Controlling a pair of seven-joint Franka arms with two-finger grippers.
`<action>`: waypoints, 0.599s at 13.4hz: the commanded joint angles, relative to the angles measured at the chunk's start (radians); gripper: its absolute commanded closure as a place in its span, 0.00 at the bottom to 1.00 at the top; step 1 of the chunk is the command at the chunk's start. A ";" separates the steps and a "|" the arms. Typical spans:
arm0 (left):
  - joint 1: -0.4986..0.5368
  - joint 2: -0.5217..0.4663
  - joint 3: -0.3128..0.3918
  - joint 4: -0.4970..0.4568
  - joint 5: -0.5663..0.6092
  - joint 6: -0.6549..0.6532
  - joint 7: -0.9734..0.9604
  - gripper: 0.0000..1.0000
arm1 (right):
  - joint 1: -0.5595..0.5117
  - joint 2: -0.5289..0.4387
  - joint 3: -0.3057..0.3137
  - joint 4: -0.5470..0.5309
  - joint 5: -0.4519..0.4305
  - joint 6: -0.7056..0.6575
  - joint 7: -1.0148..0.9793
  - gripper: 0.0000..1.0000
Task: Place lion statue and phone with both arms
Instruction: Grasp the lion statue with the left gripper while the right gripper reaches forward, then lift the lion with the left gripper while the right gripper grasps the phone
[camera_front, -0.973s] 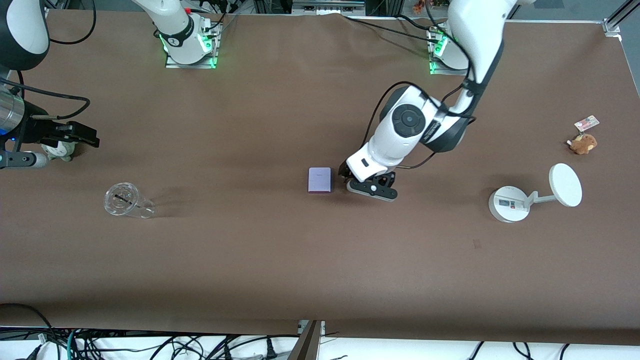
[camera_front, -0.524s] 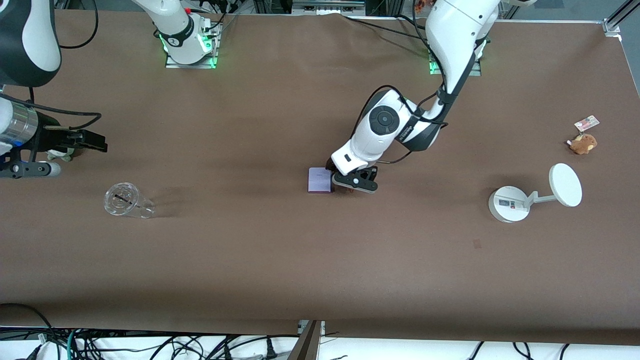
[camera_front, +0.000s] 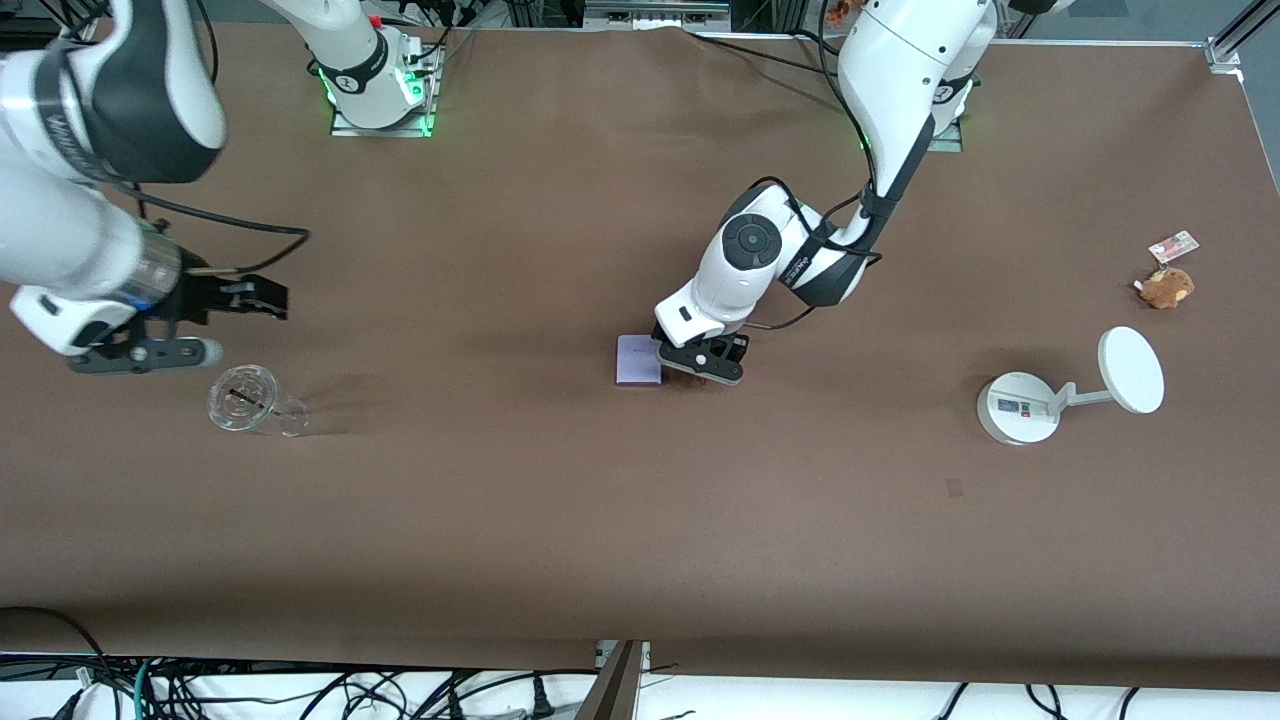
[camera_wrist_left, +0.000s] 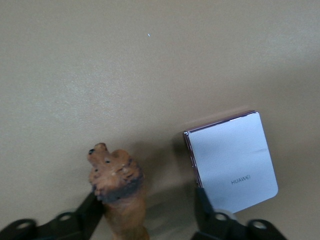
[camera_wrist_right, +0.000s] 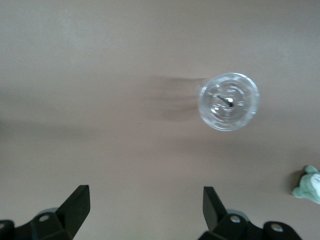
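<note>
The right gripper (camera_front: 262, 300) hangs spread and empty over the table (camera_front: 640, 520). The left gripper (camera_wrist_left: 150, 220), fingers spread, has the lion (camera_wrist_left: 116, 185) against one finger and the phone (camera_wrist_left: 231, 162) beside the other.

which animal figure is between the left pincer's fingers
The lion statue, beside the phone; the brown plush lies untouched toward the left arm's end of the table.

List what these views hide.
- lion statue: rear cut off by left wrist view's edge; front view: left gripper mostly covers it.
- phone: one corner under a gripper finger, left wrist view.
- green toy: cut off by right wrist view's edge.
- right gripper hangs open above the table by the clear cup.
</note>
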 joint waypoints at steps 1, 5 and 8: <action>-0.002 -0.008 0.008 0.000 0.025 0.009 0.016 0.97 | 0.074 0.071 -0.003 0.014 0.054 0.077 0.078 0.00; 0.053 -0.081 0.005 0.000 0.028 -0.034 0.082 1.00 | 0.201 0.166 -0.003 0.014 0.059 0.235 0.211 0.00; 0.099 -0.196 0.001 0.016 0.028 -0.255 0.120 1.00 | 0.272 0.237 -0.003 0.015 0.060 0.321 0.317 0.00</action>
